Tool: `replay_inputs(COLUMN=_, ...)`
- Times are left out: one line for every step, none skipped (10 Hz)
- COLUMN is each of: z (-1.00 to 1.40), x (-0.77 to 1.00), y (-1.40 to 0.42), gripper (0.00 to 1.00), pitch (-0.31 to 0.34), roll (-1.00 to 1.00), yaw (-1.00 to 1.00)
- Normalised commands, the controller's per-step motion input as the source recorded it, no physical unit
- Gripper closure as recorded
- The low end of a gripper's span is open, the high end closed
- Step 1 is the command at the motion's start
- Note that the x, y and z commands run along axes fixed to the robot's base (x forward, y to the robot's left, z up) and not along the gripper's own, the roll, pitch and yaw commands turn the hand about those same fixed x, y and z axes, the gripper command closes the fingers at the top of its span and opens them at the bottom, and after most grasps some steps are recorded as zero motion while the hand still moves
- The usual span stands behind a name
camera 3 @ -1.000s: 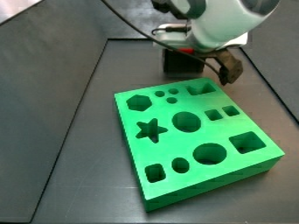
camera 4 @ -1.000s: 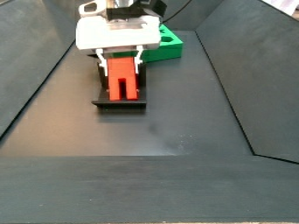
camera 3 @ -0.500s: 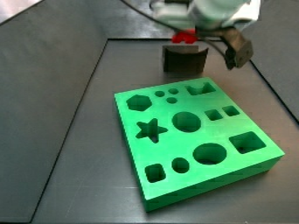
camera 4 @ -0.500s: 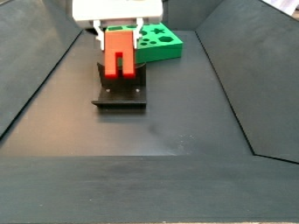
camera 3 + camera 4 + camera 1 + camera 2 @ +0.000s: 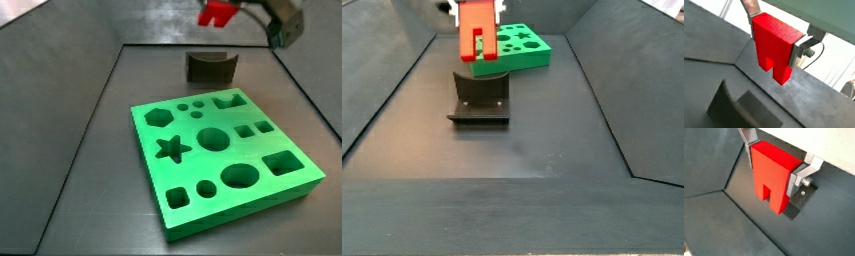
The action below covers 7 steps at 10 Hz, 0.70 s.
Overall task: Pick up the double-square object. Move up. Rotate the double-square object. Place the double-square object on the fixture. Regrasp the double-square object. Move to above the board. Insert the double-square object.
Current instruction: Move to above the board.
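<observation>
while above the fixture (image 5: pixel 480 95), the claw (image 5: pixel 476 8) grips the double-square object (image 5: pixel 476 30).

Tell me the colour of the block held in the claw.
Bright red. The double-square object, clamped in the claw above the fixture, shows best in a wrist view.

The gripper (image 5: pixel 777 36) is being cut off by the frame edge in both wrist views, so only its silver fingers (image 5: pixel 801 174) are being shown, and the upper end of the double-square object (image 5: pixel 774 46) is being shown between them. In both side views the gripper (image 5: pixel 247 8) is being cropped at the top edge, along with the top of the double-square object (image 5: pixel 476 30). Part of the board (image 5: pixel 527 46) is being hidden behind that red piece. The fixture (image 5: pixel 210 66) is being rendered clearly in both side views.
</observation>
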Motion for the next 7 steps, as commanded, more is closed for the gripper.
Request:
replay_inputs(z=1.00, x=-0.04, y=-0.09, gripper=1.00, pitch=0.110, roll=-0.04, yaw=0.09)
replay_inputs(z=1.00, x=-0.04, y=-0.08, gripper=1.00, pitch=0.097, roll=-0.04, yaw=0.10)
replay_inputs(z=1.00, x=-0.03, y=-0.08, gripper=1.00, pitch=0.085, roll=-0.03, yaw=0.10)
replay_inputs(z=1.00, x=-0.03, y=-0.08, gripper=1.00, pitch=0.079, roll=-0.03, yaw=0.10)
replay_inputs(z=1.00, x=-0.02, y=-0.08, gripper=1.00, pitch=0.074, roll=-0.03, yaw=0.09)
replay_inputs(z=1.00, x=-0.02, y=-0.07, gripper=1.00, pitch=0.068, roll=-0.03, yaw=0.09)
replay_inputs(z=1.00, x=-0.01, y=-0.07, gripper=1.00, pitch=0.068, roll=-0.03, yaw=0.08)
